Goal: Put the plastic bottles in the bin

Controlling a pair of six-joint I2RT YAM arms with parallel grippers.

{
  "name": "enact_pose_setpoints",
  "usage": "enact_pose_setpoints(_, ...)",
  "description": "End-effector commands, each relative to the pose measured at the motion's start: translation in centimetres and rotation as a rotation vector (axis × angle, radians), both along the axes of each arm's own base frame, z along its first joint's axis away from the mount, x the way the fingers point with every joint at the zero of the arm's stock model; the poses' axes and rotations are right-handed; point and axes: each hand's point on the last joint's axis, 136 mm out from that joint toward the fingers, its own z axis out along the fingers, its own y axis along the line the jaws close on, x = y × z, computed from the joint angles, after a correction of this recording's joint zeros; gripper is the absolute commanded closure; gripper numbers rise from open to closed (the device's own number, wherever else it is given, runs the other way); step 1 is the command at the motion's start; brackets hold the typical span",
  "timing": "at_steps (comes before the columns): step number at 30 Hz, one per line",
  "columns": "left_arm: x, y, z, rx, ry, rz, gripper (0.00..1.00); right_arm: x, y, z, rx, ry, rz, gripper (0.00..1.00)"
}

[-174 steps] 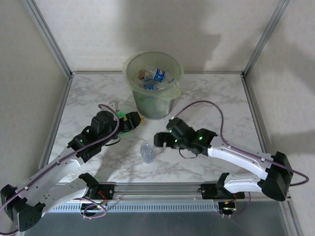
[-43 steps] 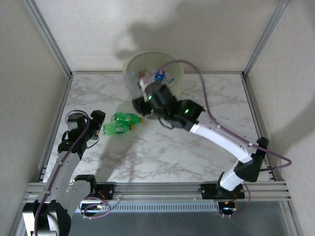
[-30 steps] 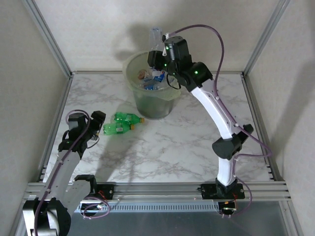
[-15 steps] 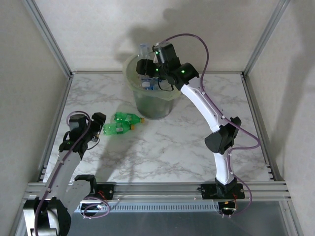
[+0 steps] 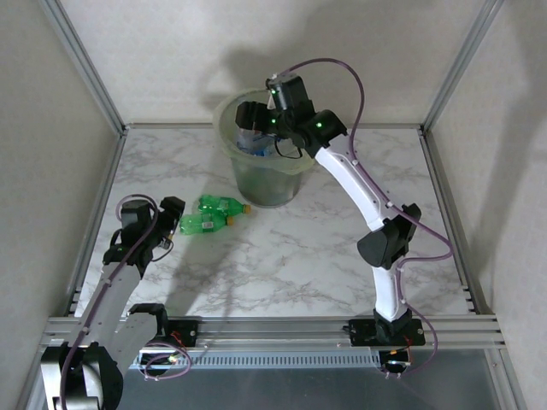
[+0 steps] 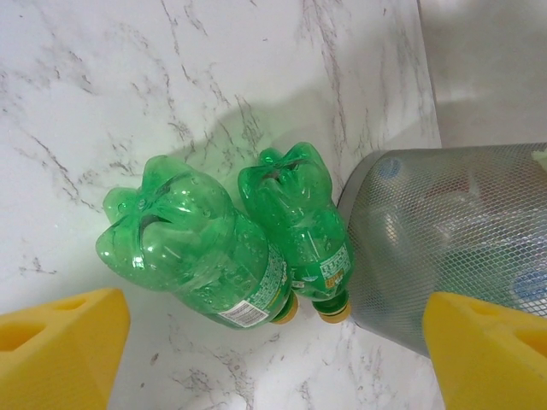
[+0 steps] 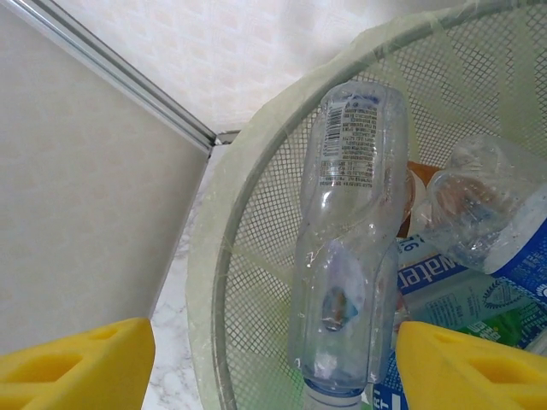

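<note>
Left pincer and right pincer are spread wide, nothing gripped. Green bottles are judged light, crushable, slick; best taken across the labelled mid-body.

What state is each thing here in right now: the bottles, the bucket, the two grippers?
Bin: upright, holding bottles.
Clear bottle: cap down inside the bin, not gripped.
Green bottle nearer the bin: lying on the table, capped.
Other green bottle: lying beside it, capped.
Left gripper: open, empty.
Right gripper: open above the bin.
</note>
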Motion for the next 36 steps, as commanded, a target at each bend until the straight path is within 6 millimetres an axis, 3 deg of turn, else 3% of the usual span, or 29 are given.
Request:
enact_pose_setpoints(1, -0.5, 0.3, -0.5, -0.006, 0.017, 0.021, 0.11, -3.6, 0.3, 5.0, 0.032, -0.127, 0.046, 0.27)
enact_pose_setpoints(3, -0.5, 0.2, -0.5, -0.011, 0.019, 0.025, 0.10, -6.5, 1.2, 5.7, 0.012, -0.179, 0.098, 0.27)
enact_pose_setpoints(8, -0.4, 0.2, -1.0, -0.019, 0.036, 0.044, 0.11, -13.2, 2.0, 5.0, -0.016, -0.238, 0.188, 0.25)
enact_pose_setpoints(13, -0.2, -0.2, -1.9, -0.012, 0.070, 0.058, 0.11, -17.0, 0.5, 3.1, 0.008, -0.213, 0.194, 0.25)
enact_pose_setpoints(23, 0.4, -1.7, -5.4, -0.037, 0.174, 0.051, 0.13, -19.5, -3.4, -0.7, 0.066, -0.148, 0.131, 0.24)
enact_pose_setpoints(29, 1.3, -1.9, -6.7, -0.031, 0.208, 0.052, 0.13, -19.9, -4.1, -2.6, 0.053, -0.113, 0.121, 0.24)
enact_pose_setpoints(36, 2.0, -1.6, -8.1, 0.003, 0.249, 0.053, 0.19, -20.0, -4.2, -3.5, 0.052, -0.098, 0.119, 0.24)
